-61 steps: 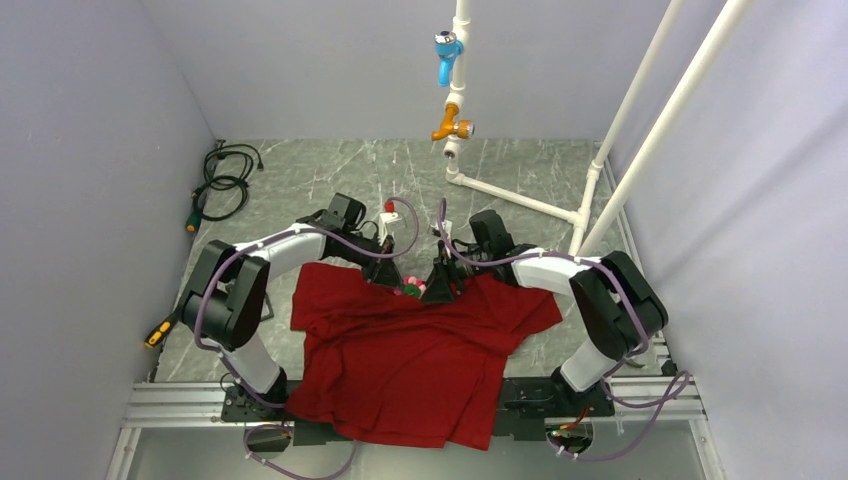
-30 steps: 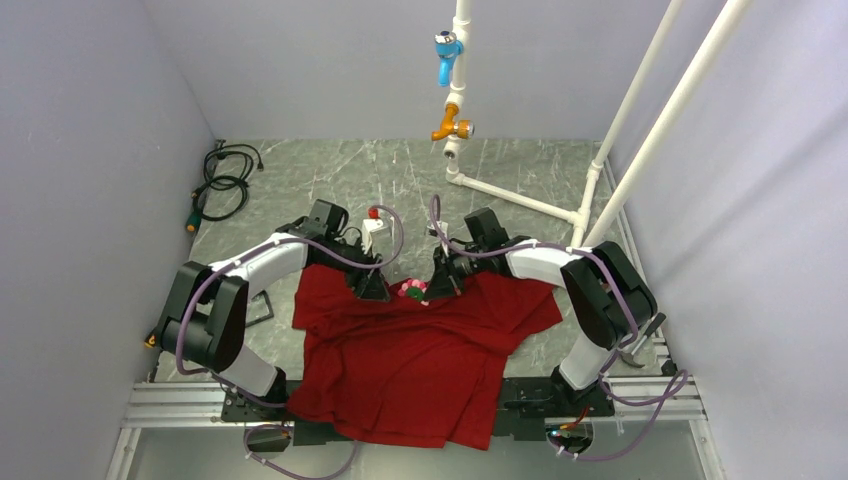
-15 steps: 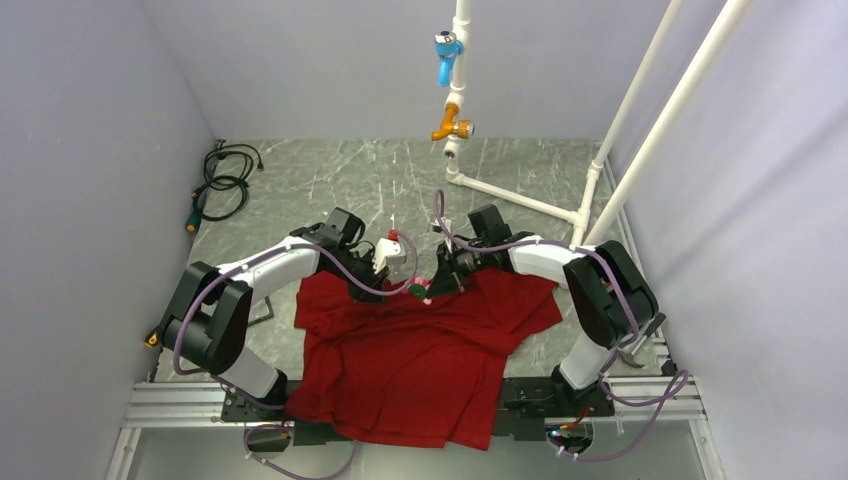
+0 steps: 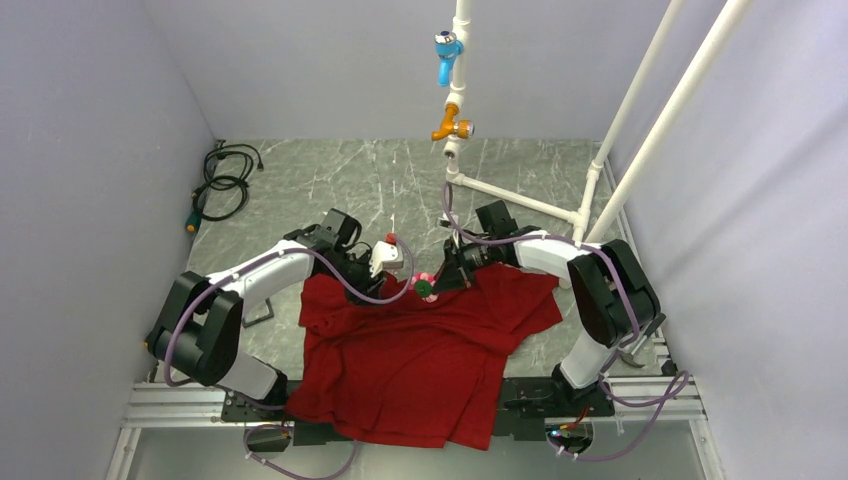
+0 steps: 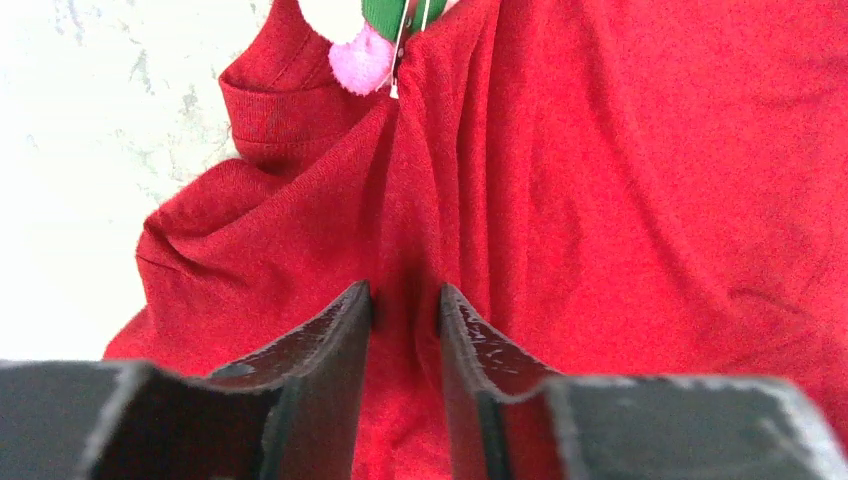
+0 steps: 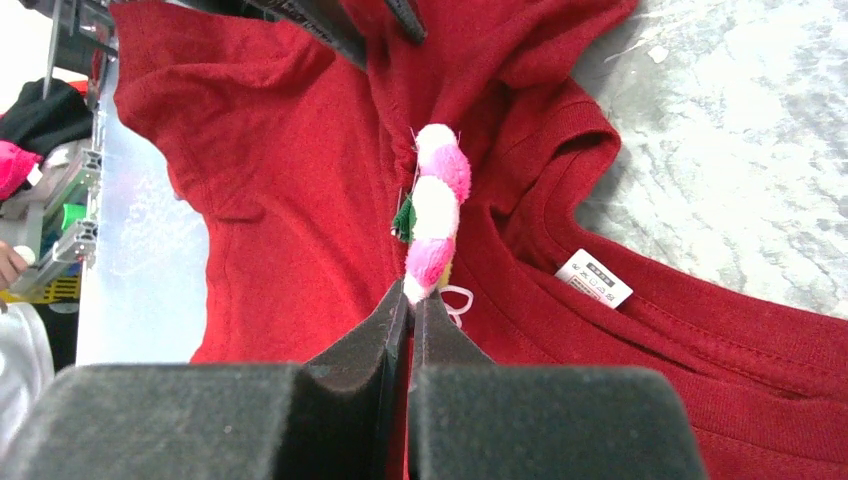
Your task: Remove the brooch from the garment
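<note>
The garment point(image 4: 410, 360) is a red T-shirt lying flat, with its collar at the far side. The brooch point(image 4: 424, 285) is a string of pink and white pompoms with a green bit, pinned near the collar. My right gripper point(image 4: 438, 282) is shut on the lower pink end of the brooch point(image 6: 437, 205) and pulls the cloth point(image 6: 270, 180) into a peak. My left gripper point(image 5: 405, 305) is just left of it. Its jaws stand a little apart astride a ridge of red cloth point(image 5: 620, 200) that runs up to the brooch point(image 5: 362, 55). A white label point(image 6: 594, 278) shows inside the collar.
A white pipe frame point(image 4: 520, 200) stands at the back right, and its upright carries a blue tap point(image 4: 447, 50) and an orange tap point(image 4: 452, 127). A black cable coil point(image 4: 222, 180) lies at the back left. An aluminium rail point(image 4: 180, 405) runs along the near edge.
My left gripper has swung right, closer to the brooch, and its jaws have opened a little. The right gripper has drawn the brooch slightly right and away, tenting the collar.
</note>
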Available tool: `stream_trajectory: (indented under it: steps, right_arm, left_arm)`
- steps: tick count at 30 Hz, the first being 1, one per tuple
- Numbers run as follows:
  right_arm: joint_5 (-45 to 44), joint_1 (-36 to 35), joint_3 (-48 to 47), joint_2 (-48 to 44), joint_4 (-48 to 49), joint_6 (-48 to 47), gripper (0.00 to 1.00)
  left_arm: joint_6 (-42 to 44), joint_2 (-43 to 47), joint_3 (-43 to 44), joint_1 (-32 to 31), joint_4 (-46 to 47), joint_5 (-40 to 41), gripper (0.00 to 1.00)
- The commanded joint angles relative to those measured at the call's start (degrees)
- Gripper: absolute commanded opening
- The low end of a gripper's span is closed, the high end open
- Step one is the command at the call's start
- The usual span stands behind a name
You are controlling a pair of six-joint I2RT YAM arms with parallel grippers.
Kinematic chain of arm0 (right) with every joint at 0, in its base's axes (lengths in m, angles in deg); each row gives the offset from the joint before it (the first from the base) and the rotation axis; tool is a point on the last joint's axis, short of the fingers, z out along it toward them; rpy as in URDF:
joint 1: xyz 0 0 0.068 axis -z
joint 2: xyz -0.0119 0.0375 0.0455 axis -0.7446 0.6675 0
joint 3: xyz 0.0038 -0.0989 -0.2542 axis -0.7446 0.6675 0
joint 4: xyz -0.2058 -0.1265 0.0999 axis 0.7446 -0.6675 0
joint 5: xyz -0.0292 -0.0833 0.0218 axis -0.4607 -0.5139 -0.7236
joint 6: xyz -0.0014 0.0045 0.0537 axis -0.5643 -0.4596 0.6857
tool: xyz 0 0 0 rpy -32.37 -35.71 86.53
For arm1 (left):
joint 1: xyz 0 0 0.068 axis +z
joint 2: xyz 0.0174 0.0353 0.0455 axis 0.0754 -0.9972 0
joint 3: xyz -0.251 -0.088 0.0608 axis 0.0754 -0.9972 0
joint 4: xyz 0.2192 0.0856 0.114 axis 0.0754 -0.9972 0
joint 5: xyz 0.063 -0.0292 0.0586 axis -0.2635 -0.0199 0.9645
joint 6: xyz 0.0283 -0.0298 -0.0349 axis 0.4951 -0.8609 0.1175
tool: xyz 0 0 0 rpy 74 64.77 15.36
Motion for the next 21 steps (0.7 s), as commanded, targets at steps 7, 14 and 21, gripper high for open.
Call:
stream_trajectory:
  steps: [7, 14, 21]
  right_arm:
    - [2.99, 0.43, -0.60, -1.48, 7.66, 6.75, 0.00]
    - [2.94, -0.24, 0.62, -1.73, 11.16, 10.52, 0.00]
    - [1.72, -2.40, 1.67, -0.93, 14.13, 12.31, 0.00]
  left_arm:
    - [-11.53, 0.46, 1.86, -2.74, 8.31, -3.67, 0.44]
    - [-16.18, -1.69, 1.58, -4.53, 13.64, -2.90, 0.24]
    - [-18.58, -3.10, 2.46, -4.83, 15.29, -5.70, 0.00]
